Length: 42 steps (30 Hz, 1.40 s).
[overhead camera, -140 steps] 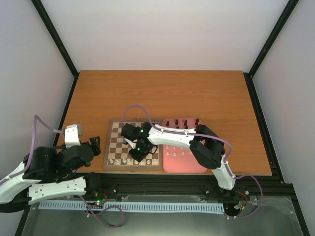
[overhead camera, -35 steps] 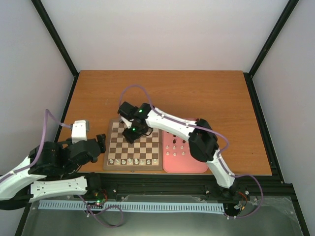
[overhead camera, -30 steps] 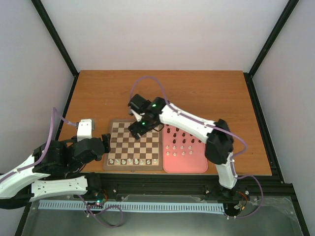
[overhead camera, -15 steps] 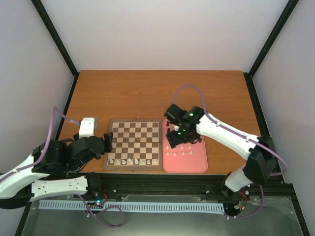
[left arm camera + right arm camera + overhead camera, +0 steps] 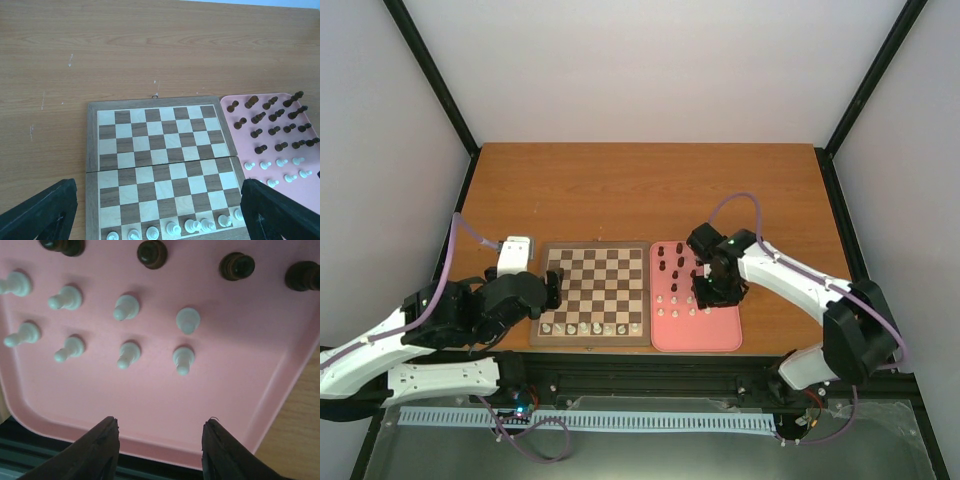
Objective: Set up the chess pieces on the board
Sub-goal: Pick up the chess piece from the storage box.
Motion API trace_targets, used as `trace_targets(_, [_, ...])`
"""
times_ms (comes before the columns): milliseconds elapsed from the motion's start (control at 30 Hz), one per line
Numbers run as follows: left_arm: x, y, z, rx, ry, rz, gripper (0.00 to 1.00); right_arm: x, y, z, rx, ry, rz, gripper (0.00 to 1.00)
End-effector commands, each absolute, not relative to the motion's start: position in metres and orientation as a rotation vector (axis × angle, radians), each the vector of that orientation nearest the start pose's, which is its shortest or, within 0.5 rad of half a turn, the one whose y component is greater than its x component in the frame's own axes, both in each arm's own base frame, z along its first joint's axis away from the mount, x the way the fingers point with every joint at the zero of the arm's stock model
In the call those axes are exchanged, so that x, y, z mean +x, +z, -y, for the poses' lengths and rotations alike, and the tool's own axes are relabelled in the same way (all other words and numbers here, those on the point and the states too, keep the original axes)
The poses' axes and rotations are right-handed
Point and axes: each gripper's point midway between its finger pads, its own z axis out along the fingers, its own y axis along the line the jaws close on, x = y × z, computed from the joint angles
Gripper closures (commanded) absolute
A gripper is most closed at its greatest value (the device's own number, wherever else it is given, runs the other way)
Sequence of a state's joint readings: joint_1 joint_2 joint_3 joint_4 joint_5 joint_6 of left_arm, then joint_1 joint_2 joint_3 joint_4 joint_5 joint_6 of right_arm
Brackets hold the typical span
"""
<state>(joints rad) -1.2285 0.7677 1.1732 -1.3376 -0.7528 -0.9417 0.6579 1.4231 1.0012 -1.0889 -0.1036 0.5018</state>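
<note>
The board [image 5: 592,247] lies at the table's front edge, left of the middle, with several white chess pieces [image 5: 590,327] standing along its near row. The same row [image 5: 190,226] shows at the bottom of the left wrist view, on the board [image 5: 155,102]. My right gripper [image 5: 715,290] hangs over the pink tray [image 5: 695,338]. Its jaws [image 5: 161,421] stand open over bare tray floor with nothing between them. Just ahead of them stand white pawns [image 5: 182,359], and dark pieces [image 5: 151,252] stand beyond. My left gripper [image 5: 548,290] waits at the board's left edge, wide open [image 5: 157,200] and empty.
The pink tray [image 5: 305,187] lies against the board's right side and holds dark pieces [image 5: 670,262] at its far end and white pawns [image 5: 677,296] nearer. The tray's near rim [image 5: 150,442] sits close to the table's front edge. Black frame posts stand at the far corners.
My right arm swung from the board's far left corner across to the tray, and its jaws opened. My left arm crept right, up to the board's left edge.
</note>
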Motion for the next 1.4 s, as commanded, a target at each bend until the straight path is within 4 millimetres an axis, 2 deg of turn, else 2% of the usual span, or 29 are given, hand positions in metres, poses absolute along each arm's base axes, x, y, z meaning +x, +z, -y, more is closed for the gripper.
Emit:
trace_targets(0, [0.162,0.295,0.099,0.012,-0.252,-2.191,0.00,0.196,0.068,-0.168,-0.214,0.235,-3.133,0.57])
trace_targets(167, [0.160,0.294,0.089,-0.036,-0.258,-2.189,0.00,0.197,0.058,-0.169,-0.237,0.224,-3.152,0.58])
trace_targets(333, [0.158,0.294,0.081,-0.068,-0.267,-2.181,0.00,0.194,0.049,-0.160,-0.226,0.163,-3.168,0.62])
trace_targets(567, [0.160,0.292,0.085,-0.047,-0.241,-2.191,0.00,0.191,0.041,-0.155,-0.202,0.146,-3.179,0.62])
trace_targets(733, [0.160,0.290,0.090,-0.040,-0.244,-2.194,0.00,0.194,0.038,-0.157,-0.209,0.156,-3.178,0.66])
trace_targets(1000, [0.160,0.290,0.087,-0.053,-0.247,-2.193,0.00,0.196,0.032,-0.157,-0.218,0.141,-3.193,0.74])
trace_targets(1200, [0.159,0.289,0.084,-0.066,-0.248,-2.192,0.00,0.196,0.033,-0.154,-0.215,0.128,-3.193,0.86])
trace_targets(1367, [0.159,0.287,0.085,-0.064,-0.251,-2.193,0.00,0.194,0.037,-0.152,-0.202,0.120,-3.192,0.92])
